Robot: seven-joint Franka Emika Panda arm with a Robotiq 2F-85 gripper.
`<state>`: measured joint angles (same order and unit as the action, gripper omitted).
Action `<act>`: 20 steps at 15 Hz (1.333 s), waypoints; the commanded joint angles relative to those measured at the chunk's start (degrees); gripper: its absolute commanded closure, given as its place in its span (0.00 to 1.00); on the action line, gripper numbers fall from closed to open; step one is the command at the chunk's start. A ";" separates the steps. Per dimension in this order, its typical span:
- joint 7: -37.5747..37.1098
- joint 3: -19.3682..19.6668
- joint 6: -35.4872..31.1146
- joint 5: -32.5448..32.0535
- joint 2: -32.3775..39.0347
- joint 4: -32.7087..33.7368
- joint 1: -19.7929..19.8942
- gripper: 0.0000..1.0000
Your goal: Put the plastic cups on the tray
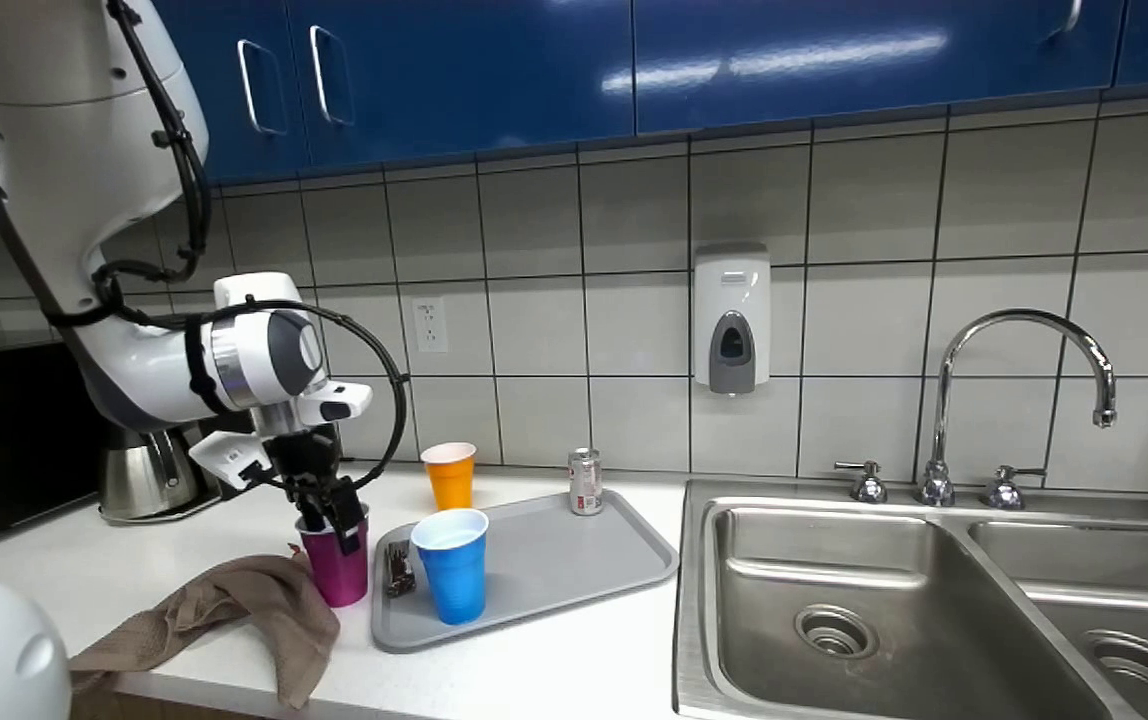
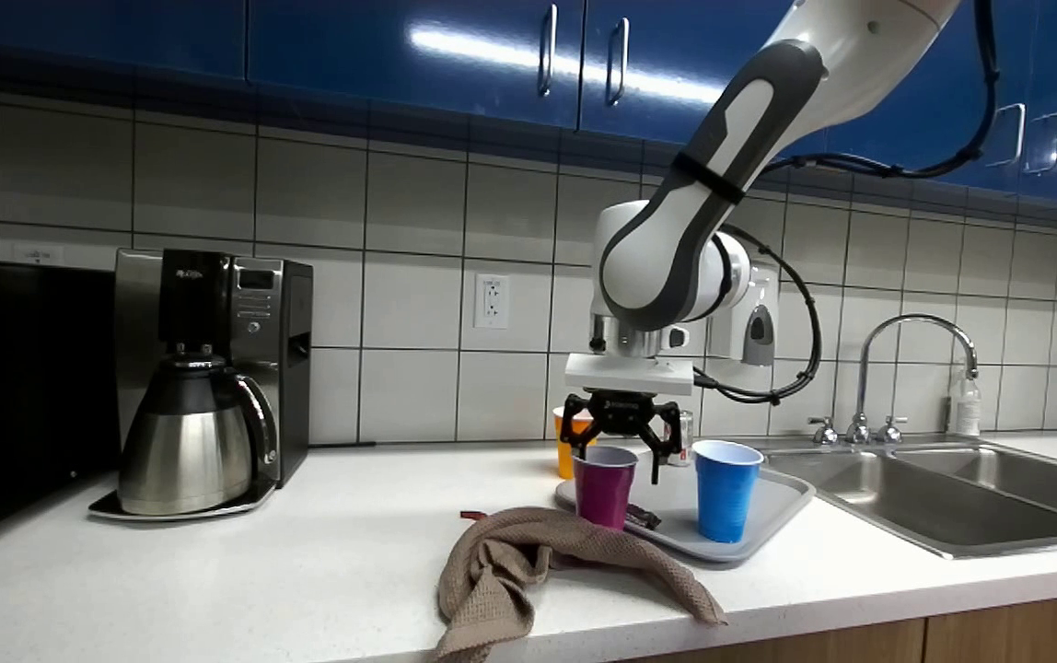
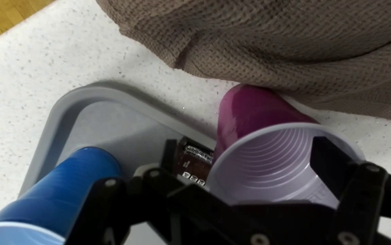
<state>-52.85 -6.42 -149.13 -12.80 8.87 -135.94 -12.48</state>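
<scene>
Claw (image 2: 619,468), angular, wide-spread, at glossy, tapered magenta plastic cup (image 2: 602,497)

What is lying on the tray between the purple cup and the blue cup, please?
A dark wrapped packet lies on the tray there; both exterior views show it between the purple cup and the blue cup.
</scene>
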 commanded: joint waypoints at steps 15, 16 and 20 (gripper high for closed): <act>-8.36 2.50 -1.56 -4.77 0.66 -0.34 -1.14 0.67; -8.40 2.51 -1.57 -4.83 0.69 -0.36 -1.18 0.73; -8.90 2.48 -1.67 -5.05 0.67 -0.52 -1.41 1.00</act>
<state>-59.71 -4.49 -150.31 -16.74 9.84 -136.09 -13.00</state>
